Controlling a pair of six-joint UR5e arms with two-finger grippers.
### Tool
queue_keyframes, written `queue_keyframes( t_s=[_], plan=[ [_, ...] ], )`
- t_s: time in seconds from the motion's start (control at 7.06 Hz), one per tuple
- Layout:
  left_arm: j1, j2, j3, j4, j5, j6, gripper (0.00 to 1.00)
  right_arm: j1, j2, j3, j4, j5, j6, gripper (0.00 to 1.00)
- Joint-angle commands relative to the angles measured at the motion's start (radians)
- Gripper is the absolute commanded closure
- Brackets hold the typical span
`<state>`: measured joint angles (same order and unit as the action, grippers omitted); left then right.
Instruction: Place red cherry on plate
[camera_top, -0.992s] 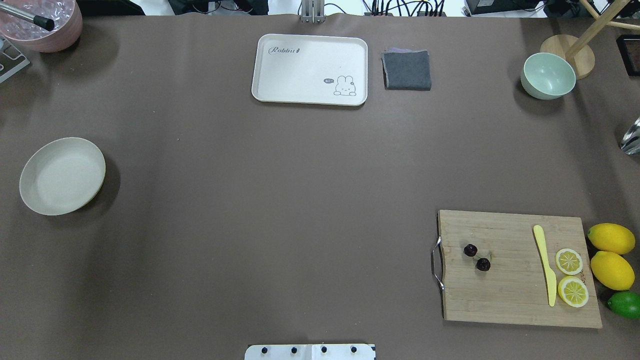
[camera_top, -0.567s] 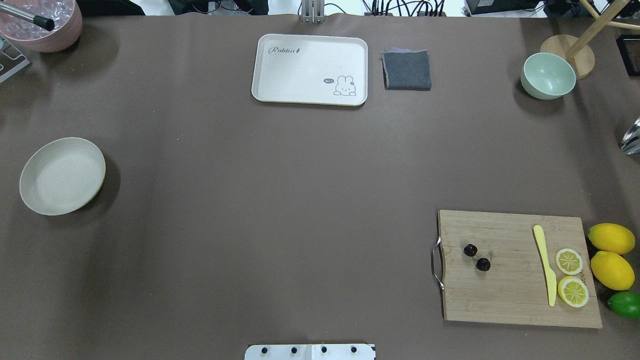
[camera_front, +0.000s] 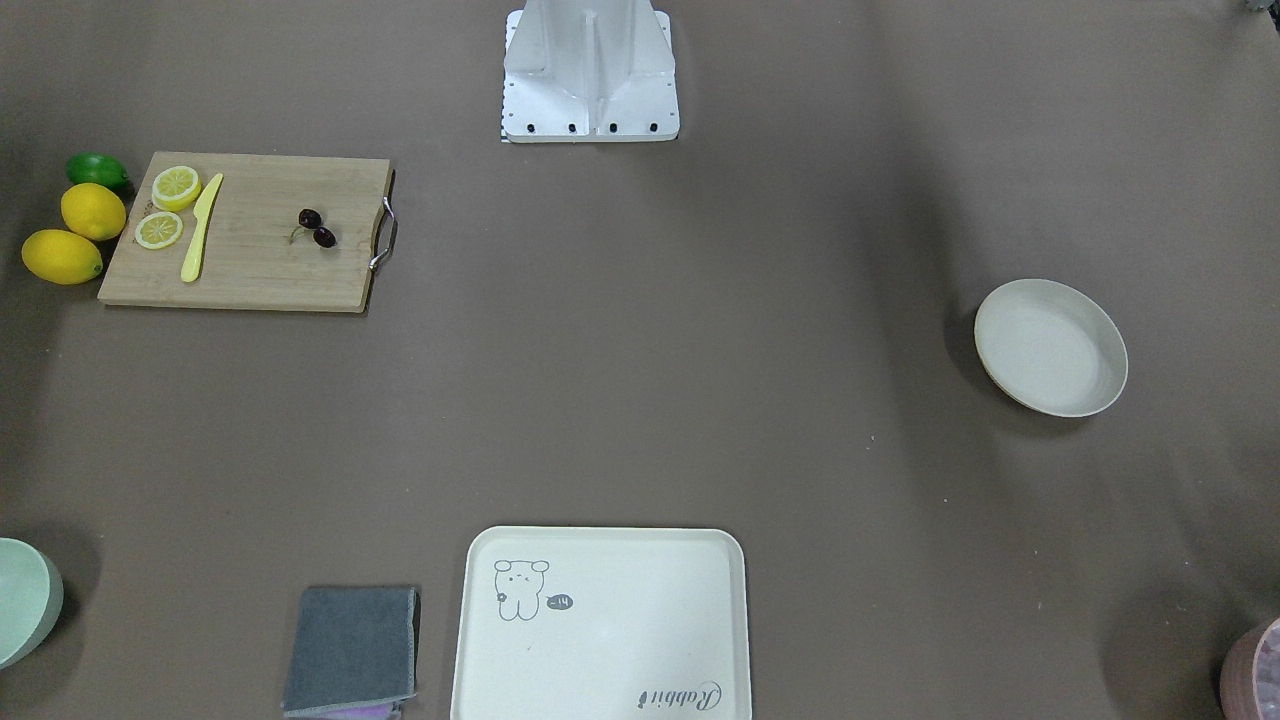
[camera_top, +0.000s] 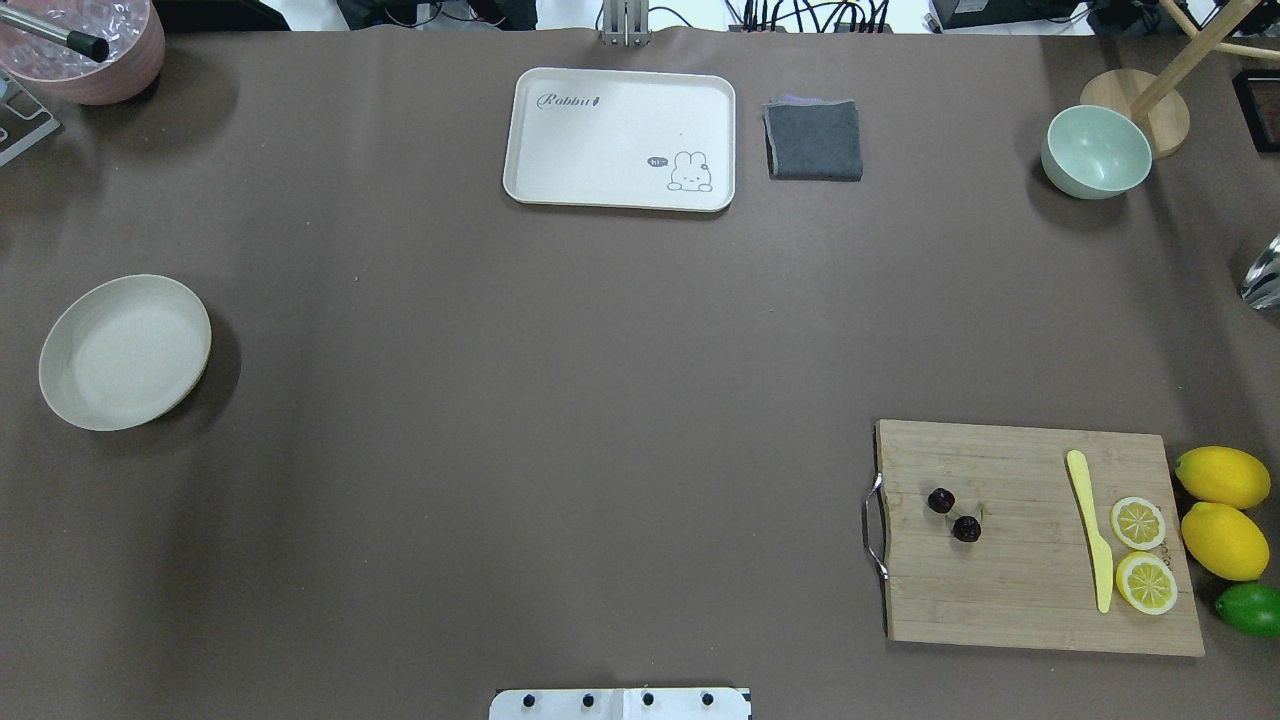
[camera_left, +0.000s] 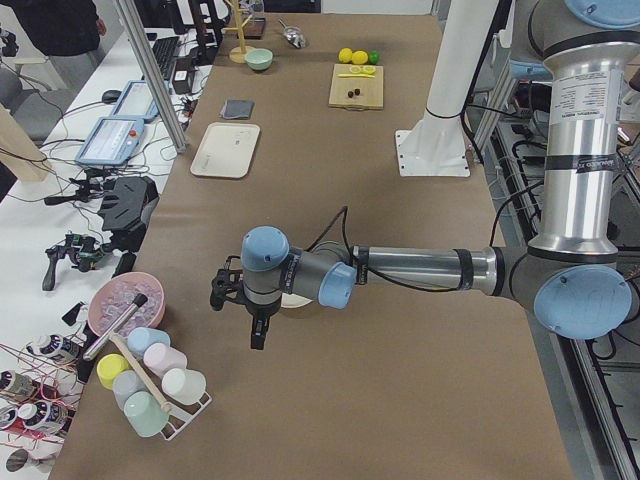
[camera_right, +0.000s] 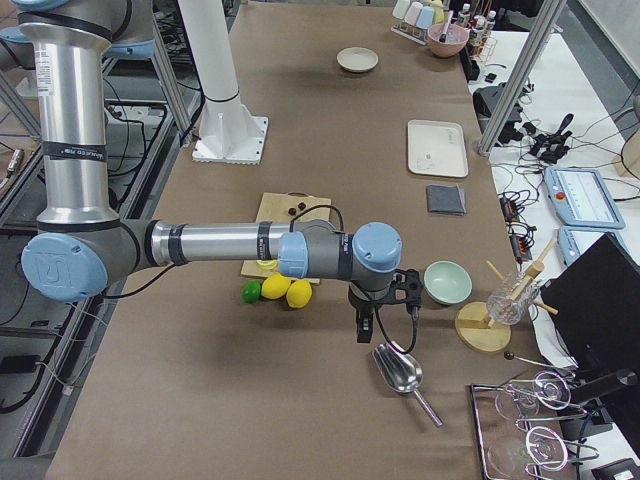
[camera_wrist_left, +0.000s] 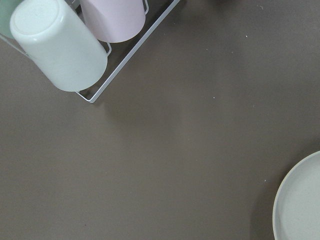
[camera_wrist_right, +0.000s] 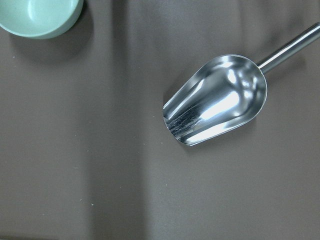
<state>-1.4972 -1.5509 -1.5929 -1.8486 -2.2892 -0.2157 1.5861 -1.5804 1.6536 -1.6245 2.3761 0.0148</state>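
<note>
The red cherry pair lies on the left part of the wooden cutting board, near its metal handle; it also shows in the front view as the red cherry. The plate sits bare at the table's far left, and its rim edges into the left wrist view as the plate. My left gripper hangs beside the plate, seen only from the left side. My right gripper hovers above a metal scoop, seen only from the right side. Both are open.
On the board lie a yellow knife and lemon slices; lemons and a lime sit beside it. A cream tray, grey cloth and green bowl line the far edge. A cup rack stands near the left gripper.
</note>
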Motion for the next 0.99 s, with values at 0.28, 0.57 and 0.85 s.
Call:
queue_keyframes(
  t_s=[0.28, 0.57, 0.85],
  plan=[
    [0.0, 0.009, -0.002, -0.003, -0.001, 0.001, 0.02, 0.0, -0.003, 0.0, 0.0, 0.0, -0.003, 0.0],
    [0.0, 0.009, -0.004, -0.001, -0.001, -0.007, 0.02, 0.0, -0.004, 0.0, 0.0, 0.0, -0.003, 0.0],
    [0.0, 0.012, -0.005, -0.003, -0.001, -0.007, 0.02, 0.0, -0.003, 0.0, 0.0, -0.002, -0.003, 0.0]
  ],
)
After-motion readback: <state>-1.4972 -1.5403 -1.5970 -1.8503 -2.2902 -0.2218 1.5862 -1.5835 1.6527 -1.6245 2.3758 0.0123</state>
